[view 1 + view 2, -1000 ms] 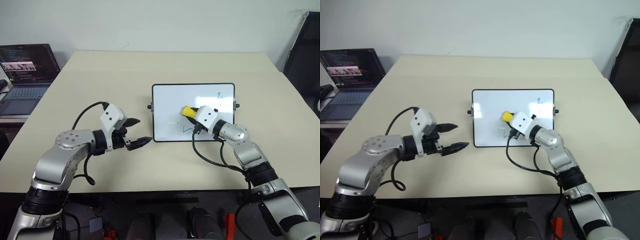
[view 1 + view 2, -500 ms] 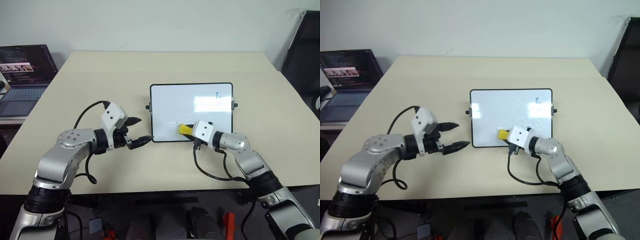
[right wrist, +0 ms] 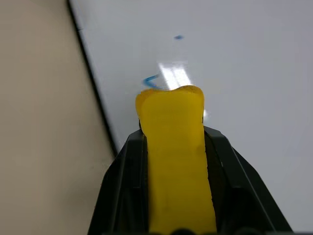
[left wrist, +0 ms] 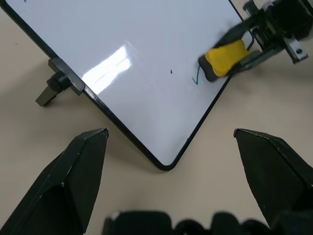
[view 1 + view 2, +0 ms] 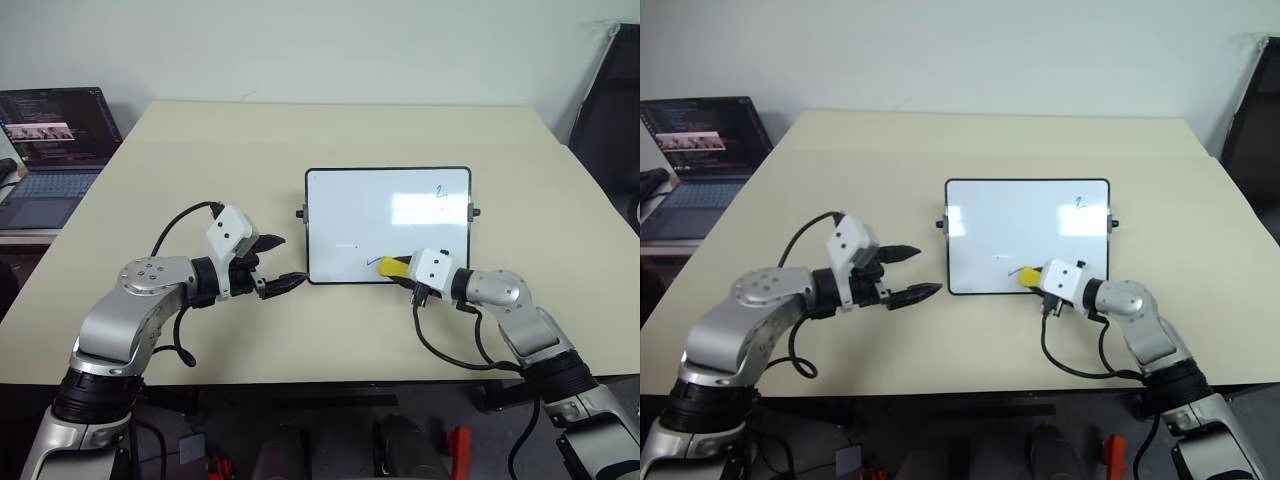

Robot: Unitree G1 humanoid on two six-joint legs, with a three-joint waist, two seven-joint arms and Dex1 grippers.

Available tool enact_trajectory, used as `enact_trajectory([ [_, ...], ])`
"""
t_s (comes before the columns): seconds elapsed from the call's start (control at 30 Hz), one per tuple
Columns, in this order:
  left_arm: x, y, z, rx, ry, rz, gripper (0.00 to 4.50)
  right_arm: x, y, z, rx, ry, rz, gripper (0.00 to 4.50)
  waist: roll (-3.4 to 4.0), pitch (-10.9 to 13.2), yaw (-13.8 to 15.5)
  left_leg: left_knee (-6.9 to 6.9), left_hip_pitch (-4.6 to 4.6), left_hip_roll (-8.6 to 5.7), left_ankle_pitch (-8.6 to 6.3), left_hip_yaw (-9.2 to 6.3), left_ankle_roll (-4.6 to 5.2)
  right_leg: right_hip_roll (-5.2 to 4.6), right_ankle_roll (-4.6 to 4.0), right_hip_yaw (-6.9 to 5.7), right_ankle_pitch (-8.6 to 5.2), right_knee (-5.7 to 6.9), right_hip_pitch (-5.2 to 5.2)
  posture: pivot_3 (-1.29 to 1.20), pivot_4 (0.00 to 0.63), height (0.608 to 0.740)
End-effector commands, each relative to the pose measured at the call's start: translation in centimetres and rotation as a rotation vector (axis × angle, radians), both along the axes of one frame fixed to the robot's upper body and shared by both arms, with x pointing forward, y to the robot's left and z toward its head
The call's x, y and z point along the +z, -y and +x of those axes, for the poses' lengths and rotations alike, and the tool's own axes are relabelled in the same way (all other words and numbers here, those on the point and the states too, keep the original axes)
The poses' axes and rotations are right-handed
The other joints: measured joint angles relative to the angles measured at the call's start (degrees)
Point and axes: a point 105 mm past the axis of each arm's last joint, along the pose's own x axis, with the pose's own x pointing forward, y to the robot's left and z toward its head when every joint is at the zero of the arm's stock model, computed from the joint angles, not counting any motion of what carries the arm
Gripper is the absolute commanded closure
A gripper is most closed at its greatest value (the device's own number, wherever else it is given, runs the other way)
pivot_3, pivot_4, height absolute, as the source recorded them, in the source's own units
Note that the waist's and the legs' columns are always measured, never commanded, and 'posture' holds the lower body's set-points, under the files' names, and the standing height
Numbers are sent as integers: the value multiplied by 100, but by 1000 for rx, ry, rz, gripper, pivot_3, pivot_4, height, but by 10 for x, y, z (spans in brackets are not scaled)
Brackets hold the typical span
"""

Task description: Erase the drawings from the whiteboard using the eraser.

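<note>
The whiteboard (image 5: 350,205) stands tilted in the middle of the table. A small blue drawing (image 5: 438,190) sits near its far right corner. Another blue scribble (image 5: 375,263) lies by its near edge, with a tiny dot (image 5: 345,245) beside it. My right gripper (image 5: 403,270) is shut on the yellow eraser (image 5: 392,267), whose tip rests on the board just right of that scribble (image 3: 151,81). My left gripper (image 5: 290,260) hovers open to the left of the board's near left corner, holding nothing.
An open laptop (image 5: 50,140) stands on a lower surface at the far left. A dark chair (image 5: 610,90) is at the right edge. Black knobs (image 5: 300,213) stick out from both short sides of the board. Bare beige tabletop (image 5: 300,130) surrounds the board.
My right gripper has carried the eraser from the board's middle down to its near edge, then a little right. The near scribble still shows. The left arm has stayed put.
</note>
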Motion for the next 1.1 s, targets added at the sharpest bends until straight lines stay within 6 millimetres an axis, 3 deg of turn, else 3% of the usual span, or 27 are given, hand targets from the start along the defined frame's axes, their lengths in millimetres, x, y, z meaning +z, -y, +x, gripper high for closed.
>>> enact_trajectory([
  [0.03, 10, 2, 2, -16, 49, 3, 0, 5, 7, 9, -57, 30, -8, 3383, 0, 0, -10, 0, 0, 0, 0, 0, 0, 0, 0, 0, 0, 0, 0, 0, 150, 740],
  [0.17, 11, 2, 3, -21, 51, 4, 0, 17, 3, 20, -76, 95, -2, 3383, 0, 0, -36, 2, 1, 0, 0, 0, 0, 0, 0, 1, 0, 1, 0, 0, 150, 740],
  [0.5, 10, 1, 2, -18, 53, 5, 0, 15, -49, 7, 64, 109, -12, 3384, 0, 0, -62, -4, 1, 2, 1, -1, 1, 4, -1, 2, -1, 1, -4, 0, 150, 740],
  [0.67, 10, 0, 1, -12, 53, 5, 0, 20, -65, 12, 67, 143, -7, 3384, 0, 0, -55, -3, -2, 2, 1, -2, 1, 3, -2, 1, -1, 0, -4, 0, 150, 740],
  [0.83, 10, 0, 1, -8, 55, 6, 0, 23, -54, 24, 9, 178, -29, 3384, 0, 0, -49, -3, -2, 2, 1, -4, 1, 3, -2, -2, -1, 0, -4, 0, 150, 740],
  [1.1, 11, 1, 2, -11, 55, 5, 0, 18, -2, 34, -102, 164, -92, 3388, -2, -1, 36, 2, -1, -2, 2, -3, 1, -2, -1, -3, -1, 0, 1, 0, 150, 740],
])
